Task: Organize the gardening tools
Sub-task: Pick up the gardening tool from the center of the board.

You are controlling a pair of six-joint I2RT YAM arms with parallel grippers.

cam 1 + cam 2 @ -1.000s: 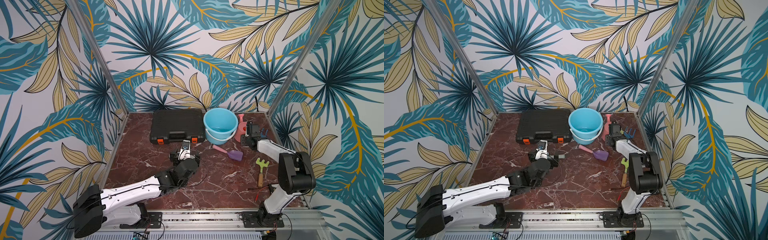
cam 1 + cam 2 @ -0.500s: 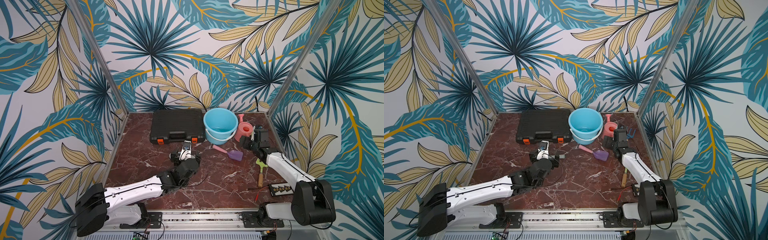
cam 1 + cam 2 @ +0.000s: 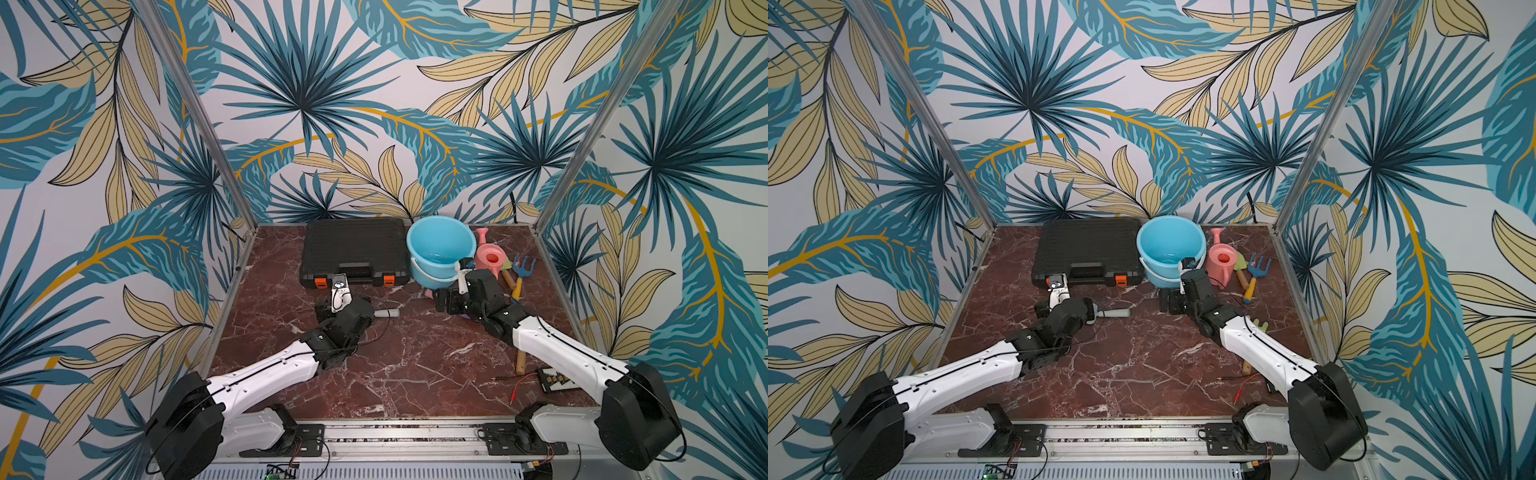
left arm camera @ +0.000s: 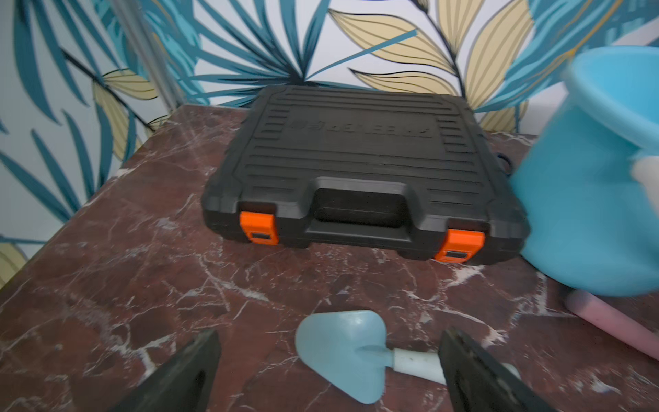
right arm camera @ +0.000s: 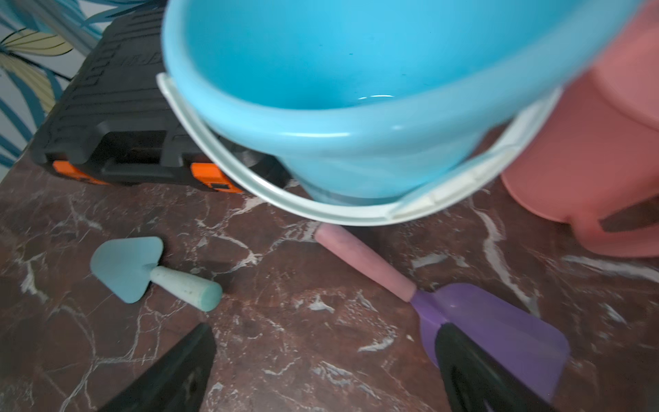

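Left fingers (image 4: 185, 374): wide apart, empty, well above the worktop (image 4: 142, 267).
Pale blue trowel (image 4: 342, 353): flat before the black case (image 4: 356, 160), blade between the left fingers.
Trowel axis: finger to finger, handle toward the blue bucket (image 4: 577, 199); probably needs a wrist turn.
Right fingers (image 5: 470, 378): wide, empty, one over the blade of the purple shovel (image 5: 499, 321), whose pink handle points at the bucket.

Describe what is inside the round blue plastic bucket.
Inside the round blue plastic bucket: bare blue walls and floor, no tool. The rim hides its near inner wall.
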